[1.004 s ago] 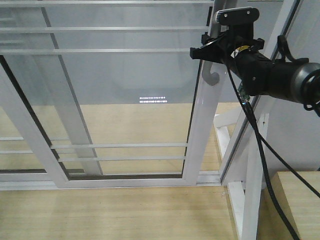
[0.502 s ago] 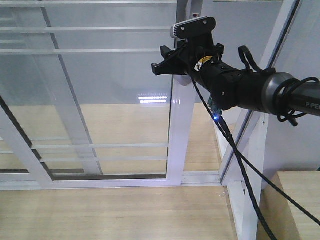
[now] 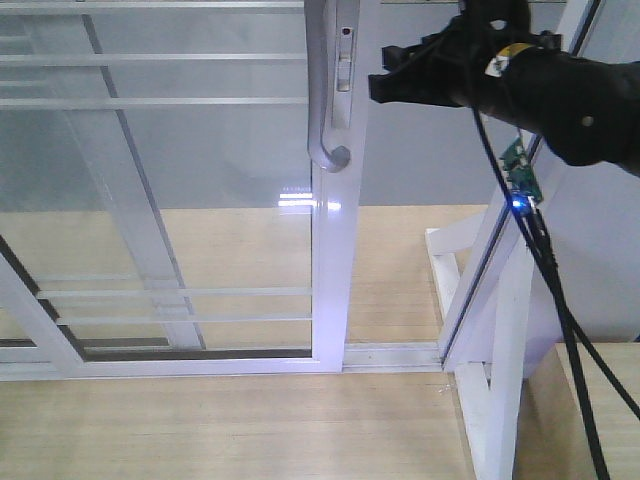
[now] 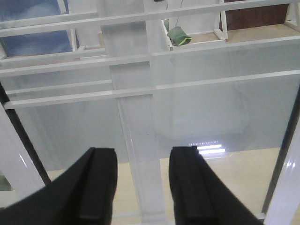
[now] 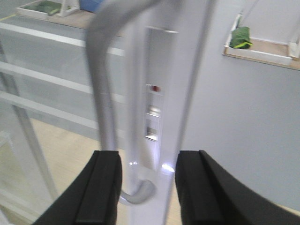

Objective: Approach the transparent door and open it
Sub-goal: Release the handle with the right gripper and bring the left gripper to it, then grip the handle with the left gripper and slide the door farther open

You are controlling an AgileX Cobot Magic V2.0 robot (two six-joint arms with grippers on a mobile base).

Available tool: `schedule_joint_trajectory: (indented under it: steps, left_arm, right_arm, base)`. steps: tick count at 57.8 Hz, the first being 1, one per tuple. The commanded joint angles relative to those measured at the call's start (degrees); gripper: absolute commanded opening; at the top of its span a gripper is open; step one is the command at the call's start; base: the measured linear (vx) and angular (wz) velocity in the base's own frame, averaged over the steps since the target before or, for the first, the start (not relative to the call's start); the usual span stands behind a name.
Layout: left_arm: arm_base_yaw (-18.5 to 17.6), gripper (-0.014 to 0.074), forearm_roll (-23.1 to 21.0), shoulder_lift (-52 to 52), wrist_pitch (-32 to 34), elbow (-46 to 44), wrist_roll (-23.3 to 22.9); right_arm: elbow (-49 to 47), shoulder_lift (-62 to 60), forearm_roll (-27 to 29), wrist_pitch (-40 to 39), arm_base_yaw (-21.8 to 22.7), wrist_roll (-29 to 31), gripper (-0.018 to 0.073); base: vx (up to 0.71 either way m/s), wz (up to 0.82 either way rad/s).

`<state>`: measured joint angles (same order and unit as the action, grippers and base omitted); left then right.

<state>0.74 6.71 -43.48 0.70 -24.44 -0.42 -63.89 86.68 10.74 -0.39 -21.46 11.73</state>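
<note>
The transparent door (image 3: 200, 150) is a clear glass panel in a white frame with thin horizontal bars. Its right stile carries a curved grey handle (image 3: 322, 100) and a lock plate (image 3: 345, 60). My right gripper (image 3: 385, 88) hangs open just right of that stile, touching nothing. In the right wrist view the handle (image 5: 104, 93) and lock plate (image 5: 153, 108) stand beyond the open right gripper (image 5: 147, 187). A gap shows between the stile and the fixed frame (image 3: 500, 300). My left gripper (image 4: 143, 187) is open, facing the glass (image 4: 211, 117).
A second white-framed glass panel (image 3: 130, 220) stands behind the door. The fixed white frame post and a wooden ledge (image 3: 600, 400) are at the right. Black cables (image 3: 550, 290) hang from the right arm. A green object (image 4: 178, 35) lies on a far shelf.
The door slid left with my right gripper on its handle. The gripper has since let go and drawn back up and to the right.
</note>
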Motion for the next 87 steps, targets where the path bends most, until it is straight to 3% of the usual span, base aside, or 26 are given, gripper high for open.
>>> schedule_joint_trajectory:
  steps: [1,11,23,31,37,45,58,69,75,87]
  left_arm:
    - [-0.25,0.0409,-0.16,0.04,5.14,-1.99,0.03]
    - [-2.70,0.0409,-0.22,-0.50,7.01,-1.99,0.03]
    - [-11.63,0.0409,-0.22,-6.60,15.30,-1.99,-0.22]
    - [-17.23,0.0409,-0.26,-14.00,23.97,-3.05,-2.42]
    - [-20.12,0.0424,-0.04,-21.22,26.57,-6.57,-5.85]
    - [-23.09,0.0473,0.35,-31.22,29.13,-14.64,-6.17]
    - [-25.86,0.0507,0.25,-46.29,30.90,-29.66,-6.07]
    - [-25.97,0.0507,0.15,-57.50,30.97,-42.63,-6.83]
    - [-25.97,0.0507,0.15,-61.65,30.91,-47.95,-9.10]
    - [-25.97,0.0507,0.15,-67.34,29.25,-55.54,-9.11]
  right_arm:
    - [3.13,-6.74,-0.10,-3.76,2.90,0.13,0.0333]
    - [16.50,-17.80,-0.30,-2.49,7.16,0.34,0.0330]
    - [27.05,-29.58,-0.30,1.14,8.26,0.33,0.0330]
    - [29.29,-34.23,-0.30,2.68,8.26,0.28,0.0330]
    - [29.30,-35.52,-0.30,2.92,8.26,0.28,0.0330]
    - [29.30,-35.51,-0.25,2.92,8.26,0.28,0.0330]
    - [29.30,-35.51,-0.13,3.04,8.26,0.10,0.0330]
    - [29.30,-35.51,-0.18,5.00,8.26,0.10,0.0330]
    - [29.42,-35.51,-0.18,5.98,8.26,0.10,0.0330]
    - [29.61,-35.51,-0.25,6.17,8.26,0.10,0.0330]
  base:
    - [0.00,0.00]
    - [0.00,0.00]
    - [0.00,0.00]
    - [0.00,0.00]
    - [0.00,0.00]
    - [0.00,0.00]
    - [0.00,0.00]
    - [0.00,0.00]
    - [0.00,0.00]
    - [0.00,0.00]
